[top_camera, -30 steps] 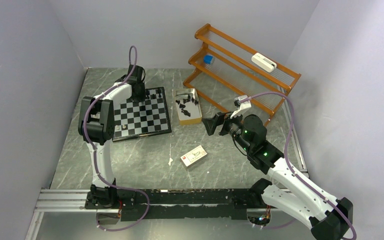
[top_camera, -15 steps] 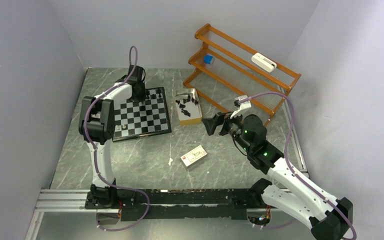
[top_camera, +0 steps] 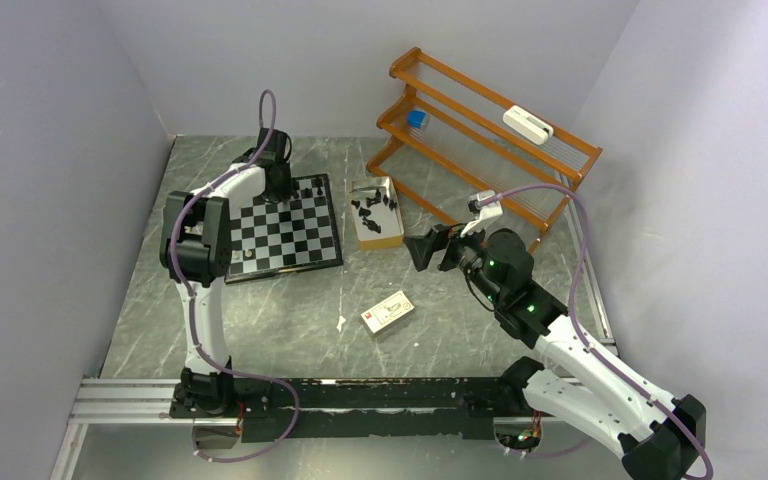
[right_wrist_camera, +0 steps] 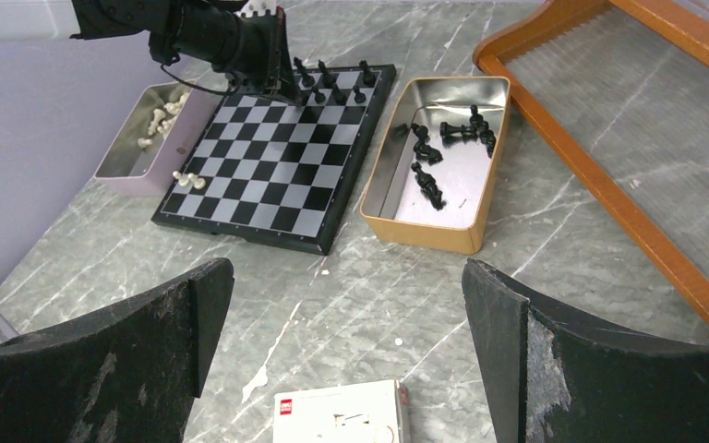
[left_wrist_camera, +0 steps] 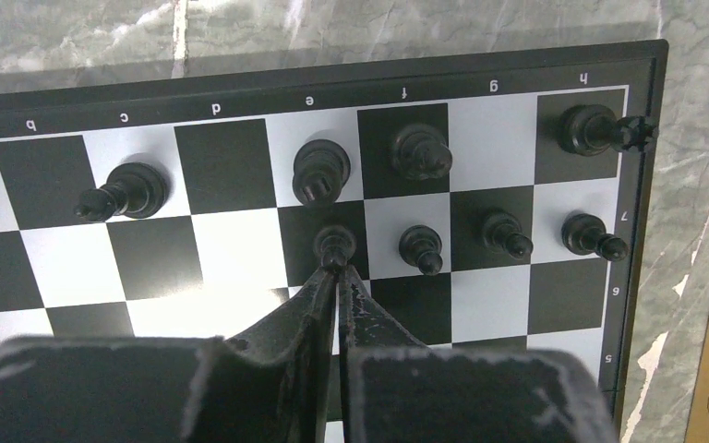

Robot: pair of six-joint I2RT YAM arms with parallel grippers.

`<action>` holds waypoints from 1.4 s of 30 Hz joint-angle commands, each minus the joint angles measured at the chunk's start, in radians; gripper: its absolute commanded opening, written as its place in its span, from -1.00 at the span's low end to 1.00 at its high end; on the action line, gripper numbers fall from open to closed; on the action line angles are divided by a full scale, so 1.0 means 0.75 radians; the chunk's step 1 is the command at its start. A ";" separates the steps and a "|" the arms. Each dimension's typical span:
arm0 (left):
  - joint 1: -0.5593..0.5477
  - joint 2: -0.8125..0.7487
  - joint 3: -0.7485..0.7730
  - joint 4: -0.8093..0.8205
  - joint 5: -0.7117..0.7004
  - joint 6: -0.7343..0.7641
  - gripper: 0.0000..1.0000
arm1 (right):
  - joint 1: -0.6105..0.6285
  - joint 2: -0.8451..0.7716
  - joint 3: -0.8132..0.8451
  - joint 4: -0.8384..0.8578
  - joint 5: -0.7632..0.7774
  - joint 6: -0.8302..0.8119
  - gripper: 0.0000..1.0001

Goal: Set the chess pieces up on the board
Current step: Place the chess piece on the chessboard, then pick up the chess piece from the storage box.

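The board (top_camera: 285,235) lies at the back left. In the left wrist view several black chess pieces (left_wrist_camera: 422,150) stand along two rows of the board (left_wrist_camera: 231,249). My left gripper (left_wrist_camera: 337,269) is shut on the head of a black pawn (left_wrist_camera: 334,242) standing upright on a dark square. From the right wrist that gripper (right_wrist_camera: 282,88) shows at the board's (right_wrist_camera: 268,175) far edge. More black pieces (right_wrist_camera: 429,152) lie in a tan tin (right_wrist_camera: 425,231). My right gripper (right_wrist_camera: 346,277) hangs open and empty above the table, apart from the tin.
A pinkish tin (right_wrist_camera: 152,125) with pale pieces sits left of the board, and two pale pieces (right_wrist_camera: 187,180) lie on the board's left edge. A white card box (top_camera: 387,311) lies mid-table. A wooden rack (top_camera: 480,130) stands at the back right.
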 commanded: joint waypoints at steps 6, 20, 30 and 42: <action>0.006 0.001 0.024 -0.029 -0.015 0.002 -0.77 | 0.005 -0.007 0.002 0.024 -0.006 -0.009 1.00; 0.004 -0.237 -0.021 -0.040 0.038 -0.021 -0.58 | 0.005 -0.010 0.001 0.026 -0.013 -0.007 1.00; -0.129 -0.260 0.123 -0.151 0.148 0.138 -0.28 | 0.004 0.009 0.007 0.028 -0.014 -0.004 1.00; -0.425 -0.242 0.255 -0.151 0.195 0.104 -0.27 | 0.005 -0.027 0.005 -0.004 0.005 -0.010 1.00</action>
